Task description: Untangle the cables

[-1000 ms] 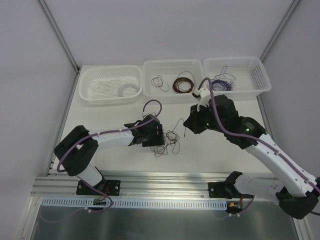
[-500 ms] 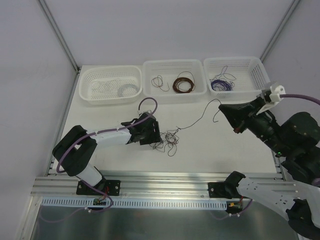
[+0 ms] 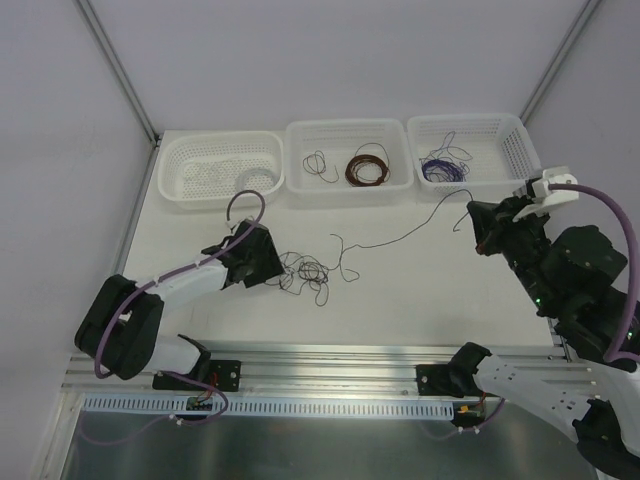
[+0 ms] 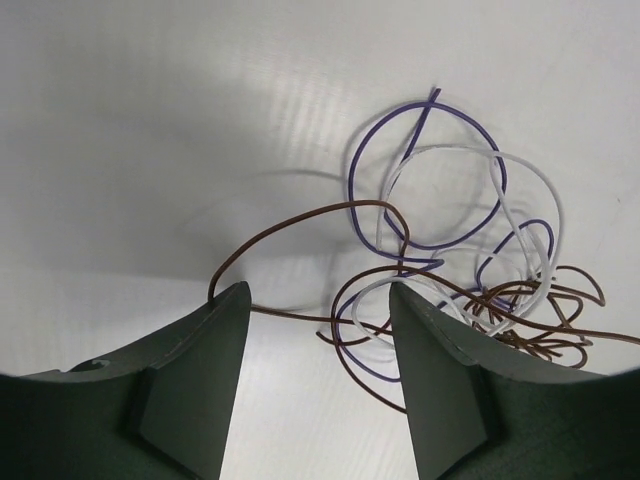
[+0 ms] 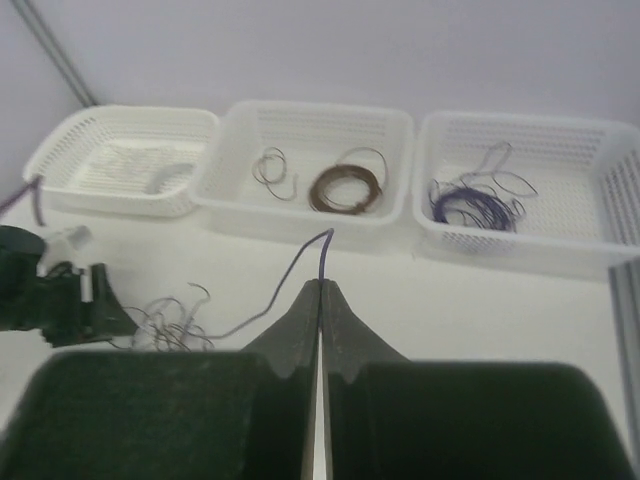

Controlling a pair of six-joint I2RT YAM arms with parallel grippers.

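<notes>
Dark green fingers (image 4: 190, 380) of the left hand (image 4: 315, 305) stand spread. Its own wrist view shows one brown wire passing through the gap between them without being pinched. Just beyond the fingertips lie the cables (image 4: 450, 290), a loose scribble of purple, white and brown loops on the white counter (image 3: 420, 290).

From above these colours cannot be told. There the tangle looks only dark, near the middle of the counter and just beside the tip of the left hand. The top view gives instead what the left wrist view misses: one long strand (image 3: 400, 233) goes out of the tangle to the right, as far as the right hand (image 5: 320, 288) at the right side of the counter.

The right wrist view shows this hand pressed together, with the purplish strand coming out from between its fingertips.

Along the far edge three white baskets stand in a row. The left basket (image 3: 222, 197) holds a pale coil (image 3: 255, 180). The middle basket (image 3: 345, 190) holds a round brown coil (image 3: 367, 168) and a small dark loop (image 3: 318, 165). The right basket (image 3: 470, 187) holds purple wires (image 3: 445, 168).
</notes>
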